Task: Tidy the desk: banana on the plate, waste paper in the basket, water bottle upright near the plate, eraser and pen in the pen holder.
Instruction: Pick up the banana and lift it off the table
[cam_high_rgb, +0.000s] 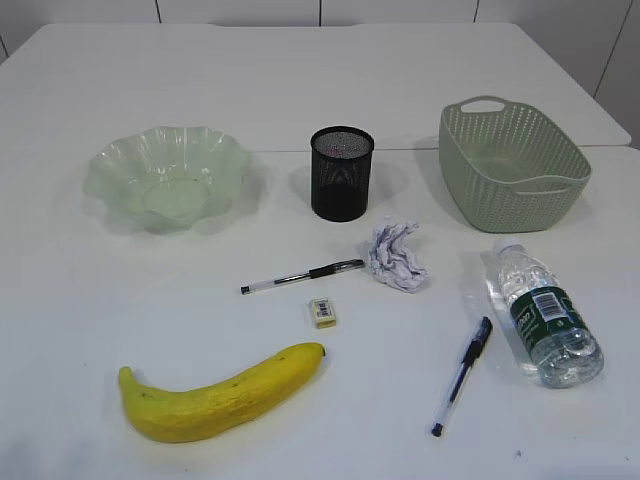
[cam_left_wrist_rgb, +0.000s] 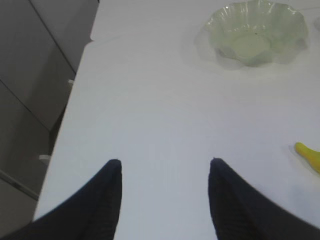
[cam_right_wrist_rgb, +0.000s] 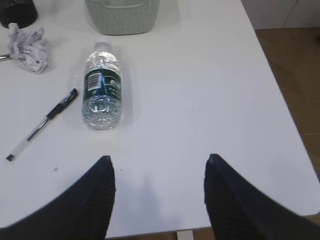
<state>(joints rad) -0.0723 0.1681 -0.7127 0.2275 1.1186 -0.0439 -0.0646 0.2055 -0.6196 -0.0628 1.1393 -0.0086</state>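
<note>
A yellow banana (cam_high_rgb: 215, 393) lies at the table's front left; its tip (cam_left_wrist_rgb: 310, 155) shows in the left wrist view. The clear wavy plate (cam_high_rgb: 168, 178) (cam_left_wrist_rgb: 255, 32) sits at the back left. Crumpled waste paper (cam_high_rgb: 397, 257) (cam_right_wrist_rgb: 29, 42) lies mid-table, in front of the black mesh pen holder (cam_high_rgb: 341, 172). The green basket (cam_high_rgb: 512, 160) (cam_right_wrist_rgb: 122, 15) stands at the back right. On its side at the right lies the water bottle (cam_high_rgb: 545, 315) (cam_right_wrist_rgb: 102, 92). One pen (cam_high_rgb: 302, 275) and a small eraser (cam_high_rgb: 322, 312) rest mid-table; a second pen (cam_high_rgb: 461, 373) (cam_right_wrist_rgb: 42, 124) lies beside the bottle. Neither gripper appears in the exterior view. My left gripper (cam_left_wrist_rgb: 165, 162) and right gripper (cam_right_wrist_rgb: 159, 160) both stand open over bare table, holding nothing.
The white table's left edge (cam_left_wrist_rgb: 65, 110) drops off beside my left gripper. Its front right corner and right edge (cam_right_wrist_rgb: 280, 100) lie close to my right gripper, with brown floor beyond.
</note>
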